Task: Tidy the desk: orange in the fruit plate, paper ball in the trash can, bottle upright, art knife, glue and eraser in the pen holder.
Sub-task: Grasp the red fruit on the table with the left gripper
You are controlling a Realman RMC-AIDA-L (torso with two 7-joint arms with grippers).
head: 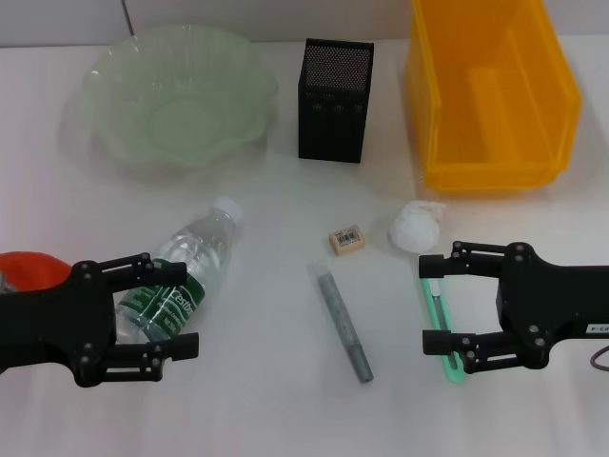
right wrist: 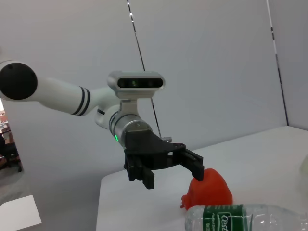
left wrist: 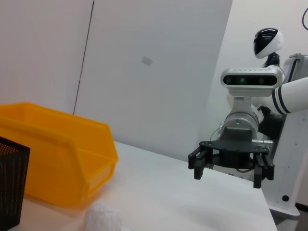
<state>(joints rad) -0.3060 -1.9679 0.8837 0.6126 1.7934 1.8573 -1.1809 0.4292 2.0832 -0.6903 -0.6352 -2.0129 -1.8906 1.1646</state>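
Desk [head: 276, 419] clutter lies before us, spread over the white top. At the back we see the fruit plate [head: 114, 119] on our left, holding nothing, the black mesh pen holder [head: 334, 100] in the middle, and the yellow-orange trash can [head: 447, 105] on our right, all standing apart from one another.

The bottle [head: 190, 271] lies on its side on our left, white cap pointing toward the fruit plate. Our left gripper [head: 176, 307] hangs over its lower, labelled end with its jaws spread wide, both fingers crossing over the bottle in the head view; we cannot tell whether it touches. The orange [head: 29, 269] sits at the far left edge, partly hidden behind that arm; in the right wrist view it shows just beside the bottle's base.

In the middle, the eraser [head: 346, 239] rests near the paper ball [head: 417, 226], which lies just in front of the trash can. The glue [head: 340, 322] lies flat, slanting toward us, well apart from the bottle.

Our right gripper [head: 435, 305] hangs with jaws wide over the art knife [head: 443, 333], which lies flat on the desk, its length running between the two fingers.
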